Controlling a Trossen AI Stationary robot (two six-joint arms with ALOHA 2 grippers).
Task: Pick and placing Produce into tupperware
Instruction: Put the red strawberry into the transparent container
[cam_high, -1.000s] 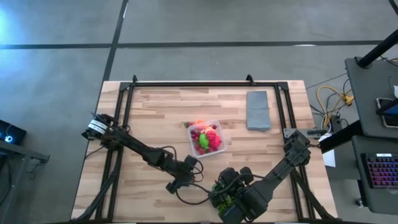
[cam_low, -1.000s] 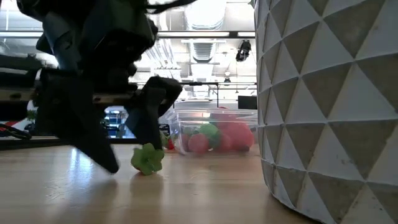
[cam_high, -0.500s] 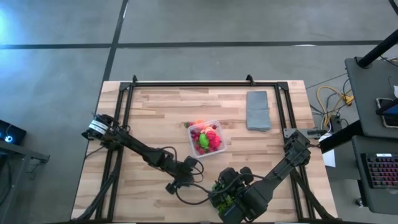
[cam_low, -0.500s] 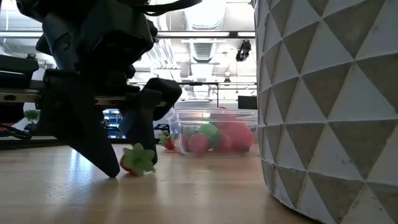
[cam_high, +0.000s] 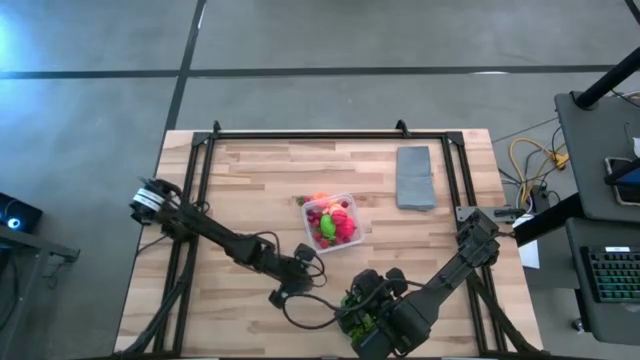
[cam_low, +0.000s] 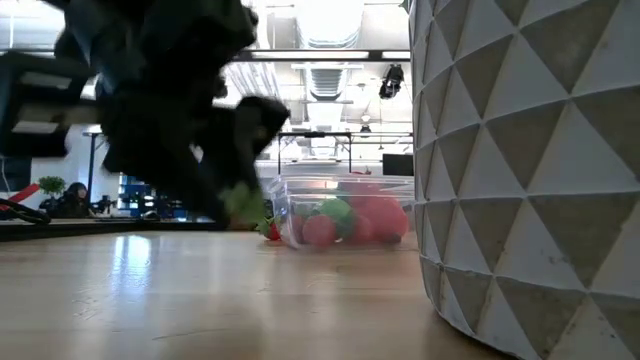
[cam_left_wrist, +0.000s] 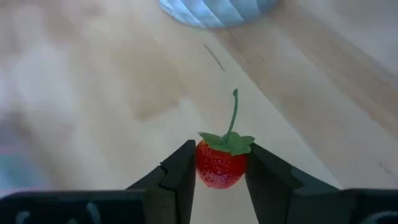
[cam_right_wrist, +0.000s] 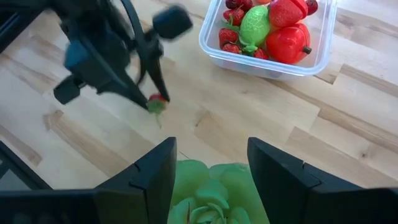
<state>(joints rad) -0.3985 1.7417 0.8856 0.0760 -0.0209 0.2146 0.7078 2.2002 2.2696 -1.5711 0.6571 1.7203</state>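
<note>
1. Left of centre in the high view, the left gripper sits low over the wooden table, below and left of the tupperware.
2. Its two fingers are clamped on a red strawberry with a green leafy cap and a thin stem; the left wrist view shows the berry pinched between them above the wood.
3. At the middle of the high view, the clear tupperware holds red, pink and lime-green Produce, and a small orange piece lies at its upper-left edge.
4. Upper right of centre, a flat grey slab lies on the table, well apart from the container.
5. At the bottom centre-right, the right gripper waits near the table's front edge, fingers spread apart over a green leafy piece.
</note>
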